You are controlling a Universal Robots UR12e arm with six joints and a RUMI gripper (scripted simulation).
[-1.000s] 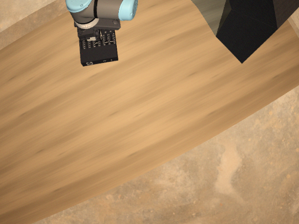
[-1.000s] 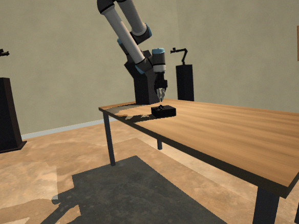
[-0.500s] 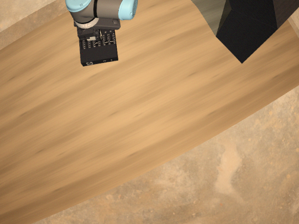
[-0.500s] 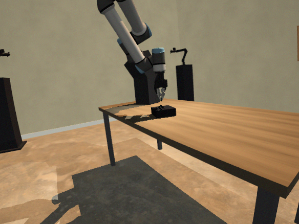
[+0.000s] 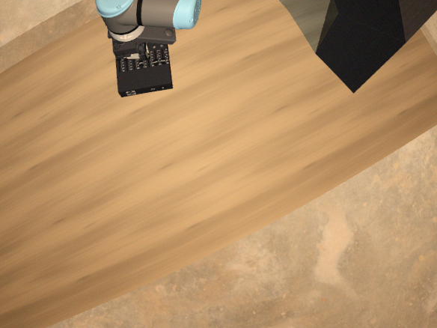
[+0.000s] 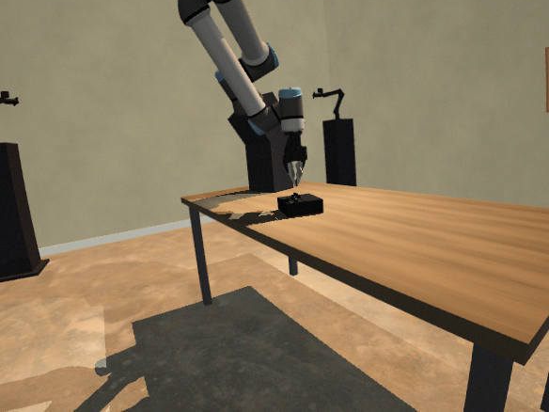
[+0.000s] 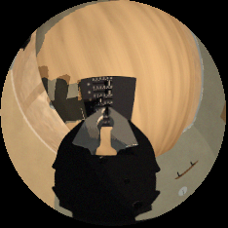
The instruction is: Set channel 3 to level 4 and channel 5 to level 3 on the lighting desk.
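The lighting desk [image 5: 147,79] [image 6: 301,206] [image 7: 121,94] is a small black box with rows of little faders [image 5: 159,57] [image 7: 103,92], lying near the table's far corner. My gripper [image 6: 295,180] [image 7: 107,107] is shut with nothing between its fingers. It hangs a short way above the desk's fader end, pointing straight down. In the overhead view the wrist covers the back part of the desk. The fader levels are too small to read.
The wooden table [image 5: 224,165] [image 6: 423,249] stretches wide to the right of the desk. The arm's black base [image 5: 359,37] [image 6: 263,165] stands at the table's far edge. A black pedestal [image 6: 338,152] stands behind the table. The table's edge [image 6: 216,213] lies close to the desk.
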